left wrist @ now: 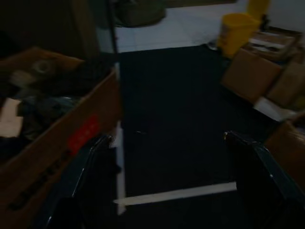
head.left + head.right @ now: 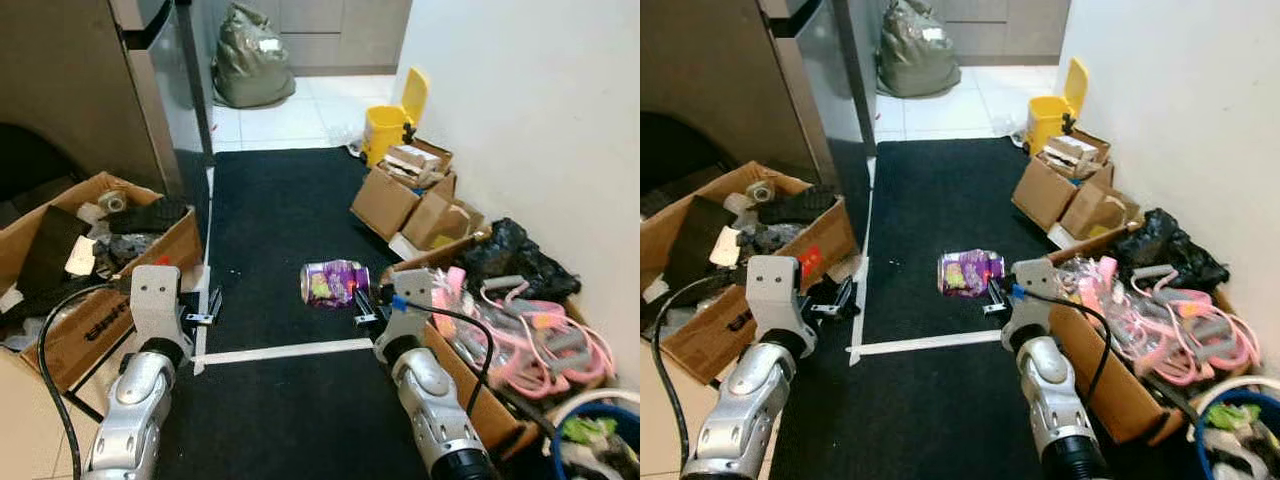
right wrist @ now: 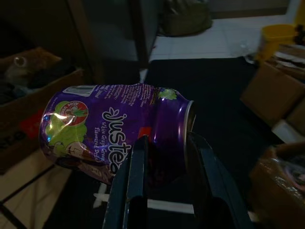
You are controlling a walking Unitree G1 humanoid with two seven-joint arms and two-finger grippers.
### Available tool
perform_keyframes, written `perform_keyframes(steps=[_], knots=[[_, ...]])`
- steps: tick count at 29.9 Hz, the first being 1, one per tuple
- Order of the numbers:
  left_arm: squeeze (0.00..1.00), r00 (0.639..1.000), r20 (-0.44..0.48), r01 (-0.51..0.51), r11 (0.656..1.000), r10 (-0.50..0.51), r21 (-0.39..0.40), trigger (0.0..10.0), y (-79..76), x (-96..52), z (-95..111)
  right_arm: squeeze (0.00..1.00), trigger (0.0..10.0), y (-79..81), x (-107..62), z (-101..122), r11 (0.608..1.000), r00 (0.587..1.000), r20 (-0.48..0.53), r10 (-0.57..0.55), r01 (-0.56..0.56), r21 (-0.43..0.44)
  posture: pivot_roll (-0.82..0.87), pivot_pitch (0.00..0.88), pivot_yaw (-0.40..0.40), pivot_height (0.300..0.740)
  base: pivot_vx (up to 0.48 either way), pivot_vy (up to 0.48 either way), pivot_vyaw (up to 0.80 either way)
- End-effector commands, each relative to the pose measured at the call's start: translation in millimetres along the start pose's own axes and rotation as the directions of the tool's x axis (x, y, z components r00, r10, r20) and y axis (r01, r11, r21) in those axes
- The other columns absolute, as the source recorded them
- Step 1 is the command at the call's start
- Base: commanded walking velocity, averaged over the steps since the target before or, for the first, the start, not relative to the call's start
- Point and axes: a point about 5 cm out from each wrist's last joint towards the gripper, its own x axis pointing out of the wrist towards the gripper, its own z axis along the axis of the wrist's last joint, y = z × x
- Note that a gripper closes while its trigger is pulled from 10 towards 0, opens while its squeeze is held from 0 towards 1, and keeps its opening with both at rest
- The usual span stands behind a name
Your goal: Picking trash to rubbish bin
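The right gripper [image 2: 362,298] is clamped on one end of the crushed purple can [image 2: 334,283], its long axis sideways above the black mat [image 2: 280,210]. The yellow bin [image 2: 393,127] lies at one o'clock, far ahead. The left gripper [image 1: 164,157] hangs spread apart, carrying nothing.

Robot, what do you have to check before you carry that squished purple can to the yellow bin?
1. Right end effector shut on the crushed purple drink can: ok.
2. Can lifted off the black floor mat: ok.
3. Yellow plastic bin in sight ahead, by the white wall: ok.
4. Bin lid up: ok.
5. Mat strip leading to the bin free of obstacles: ok.
6. Left end effector open, carrying nothing: ok.
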Motion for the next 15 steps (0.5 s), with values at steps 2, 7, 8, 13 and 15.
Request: perform_keyframes(steps=[2, 7, 8, 13, 15], knots=[[0.0, 1.0, -0.015, 0.002, 1.0, -0.002, 0.019, 10.0, 1.9, -0.2, -1.1, 0.0, 10.0, -1.6, -1.7, -2.8, 1.0, 1.0, -0.009, -0.007, 0.007, 0.006, 0.03, 0.087, -0.007, 0.74, 0.304, 0.0, 0.51], [0.0, 1.0, -0.019, 0.003, 1.0, -0.002, 0.02, 10.0, 2.8, -0.9, -1.0, 0.0, 10.0, -1.0, -0.6, -3.0, 1.0, 1.0, -0.008, -0.009, 0.009, 0.008, 0.03, 0.092, -0.001, 0.74, 0.307, 0.0, 0.51], [0.0, 1.0, -0.02, 0.005, 1.0, -0.005, 0.022, 10.0, 2.8, -1.1, -0.9, 0.0, 10.0, -0.9, -0.3, -2.4, 1.0, 1.0, -0.006, -0.01, 0.01, 0.009, 0.03, 0.091, -0.001, 0.74, 0.304, 0.0, 0.51], [0.0, 1.0, -0.02, 0.005, 1.0, -0.005, 0.024, 10.0, 3.3, -0.9, -0.5, 0.0, 10.0, -0.5, -0.3, -3.0, 1.0, 1.0, -0.006, -0.008, 0.008, 0.005, 0.03, 0.096, 0.001, 0.74, 0.306, 0.0, 0.51], [0.0, 1.0, -0.018, 0.001, 1.0, -0.001, 0.025, 10.0, 4.5, -0.6, 0.1, 0.0, 10.0, 0.1, -0.2, -2.4, 1.0, 1.0, -0.006, 0.001, -0.001, 0.004, 0.03, 0.1, 0.0, 0.74, 0.306, 0.0, 0.51]])
